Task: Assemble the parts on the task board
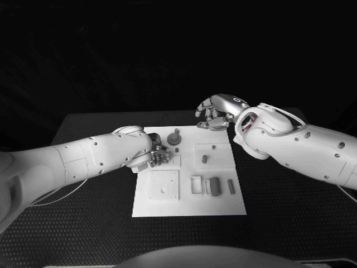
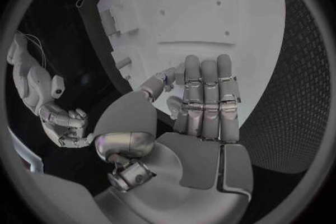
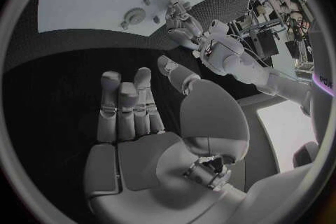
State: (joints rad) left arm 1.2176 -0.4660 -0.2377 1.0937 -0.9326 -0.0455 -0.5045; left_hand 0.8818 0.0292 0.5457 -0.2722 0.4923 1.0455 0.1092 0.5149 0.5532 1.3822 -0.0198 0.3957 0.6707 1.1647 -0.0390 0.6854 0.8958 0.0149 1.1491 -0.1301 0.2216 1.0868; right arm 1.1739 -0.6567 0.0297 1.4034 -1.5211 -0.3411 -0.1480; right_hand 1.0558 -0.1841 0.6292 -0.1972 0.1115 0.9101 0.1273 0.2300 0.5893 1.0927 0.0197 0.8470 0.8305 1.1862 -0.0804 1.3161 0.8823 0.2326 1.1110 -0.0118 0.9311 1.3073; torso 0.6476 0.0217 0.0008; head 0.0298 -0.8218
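The white task board (image 1: 187,206) lies in the middle of the black table. On it are a round grey part with a peg (image 1: 174,137), a small part in a square recess (image 1: 205,159) and several upright block parts (image 1: 215,186). My left hand (image 1: 153,156) hovers at the board's left edge. In the left wrist view its fingers (image 2: 203,106) lie straight and close together over the board (image 2: 210,11), with nothing seen in them. My right hand (image 1: 216,113) hangs beyond the board's far edge, fingers loosely bent, palm (image 3: 133,117) bare.
A square plate (image 1: 164,185) sits in the board's near left part. Black table (image 1: 291,212) stretches on both sides of the board. The right wrist view shows the board (image 3: 84,5), the round part (image 3: 134,15) and my left hand (image 3: 185,28) beside it.
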